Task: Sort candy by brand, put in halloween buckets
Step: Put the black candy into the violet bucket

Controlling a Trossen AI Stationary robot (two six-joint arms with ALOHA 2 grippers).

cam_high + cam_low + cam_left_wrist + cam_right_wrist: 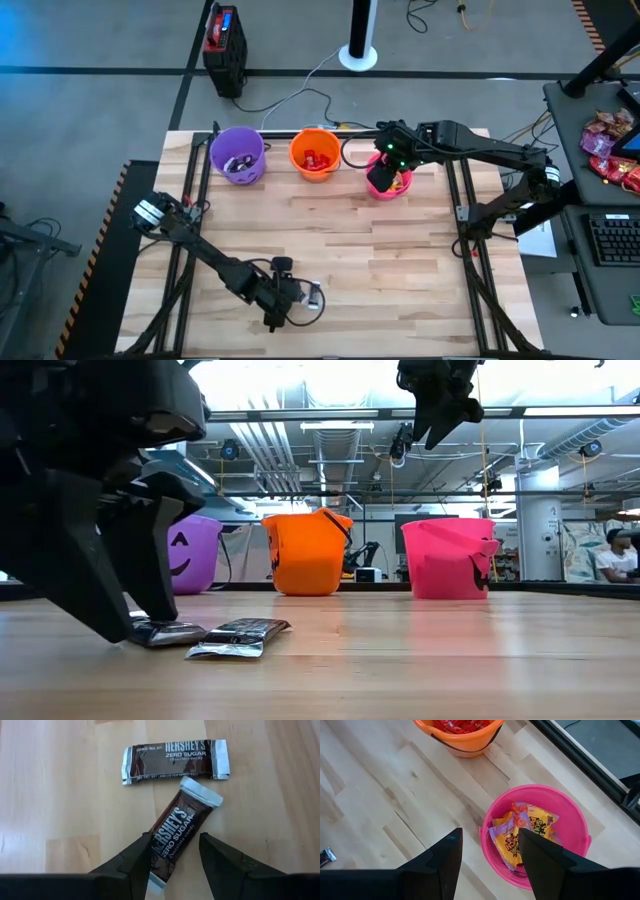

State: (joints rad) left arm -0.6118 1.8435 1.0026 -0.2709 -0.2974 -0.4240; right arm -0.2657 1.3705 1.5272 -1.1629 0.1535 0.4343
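Wooden table (400,260) with purple bucket (237,155), orange bucket (314,154) and pink bucket (389,180) along its far edge. Right gripper (487,852), jaws partly open and empty, above the pink bucket. Left gripper (175,855), jaws parted, straddles a tilted Hershey's bar (180,827) lying flat; second bar (175,761) just beyond it.

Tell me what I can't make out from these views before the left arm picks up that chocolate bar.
- Purple bucket contents: too small in the high view; its wall hides them in the low view.
- Angled chocolate bar: its near end is hidden between the left end effector fingers, so contact is unclear.
- Pink bucket: the right end effector covers part of the yellow packets.
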